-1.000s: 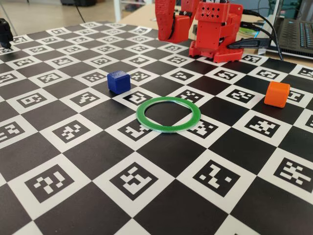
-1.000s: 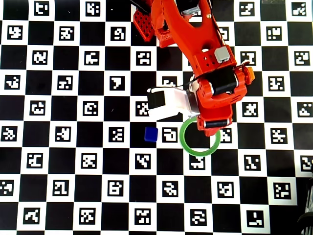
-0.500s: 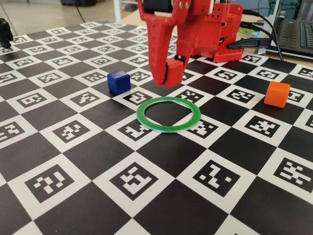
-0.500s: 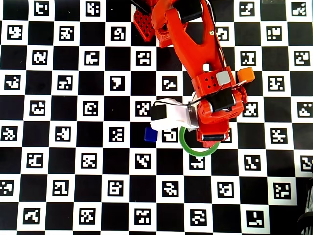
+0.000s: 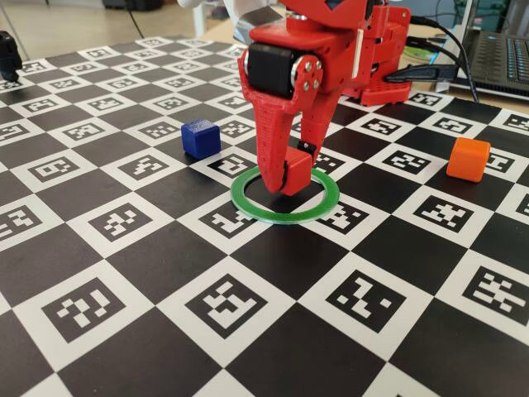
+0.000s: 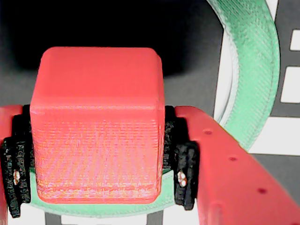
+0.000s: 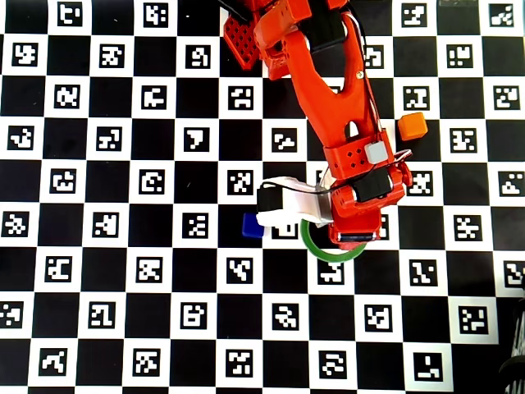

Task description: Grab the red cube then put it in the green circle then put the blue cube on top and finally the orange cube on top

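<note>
In the fixed view, going left to right: the blue cube (image 5: 200, 137) sits on the board (image 5: 165, 273) well left of the ring. Next comes my gripper (image 5: 287, 172), clenched on the red cube (image 5: 295, 175), which I hold low inside the green ring (image 5: 285, 196). Whether the cube's base already touches the board I cannot tell from that angle. Far right, the orange cube (image 5: 468, 158) stands apart from everything, near the board's edge.

In the wrist view, the red cube (image 6: 97, 124) fills the middle, pinched on its two opposite side faces by my black pads (image 6: 184, 168). The ring (image 6: 251, 75) curves past on the right and shows again under the cube's near edge, so I judge the cube sits toward the ring's near side, not dead centre.

From overhead my arm hides the red cube. The blue cube (image 7: 253, 226) peeks out just left of the ring (image 7: 324, 249), and the orange cube (image 7: 413, 126) lies up to the right.

On handling, as I judge it: the cube looks like stiff, light printed plastic, its ridged faces giving fair grip, its rounded edges less so. Flat side faces, taken squarely at mid-height, are the place to hold. The ring is thin and loose, so a nudge could slide it.
</note>
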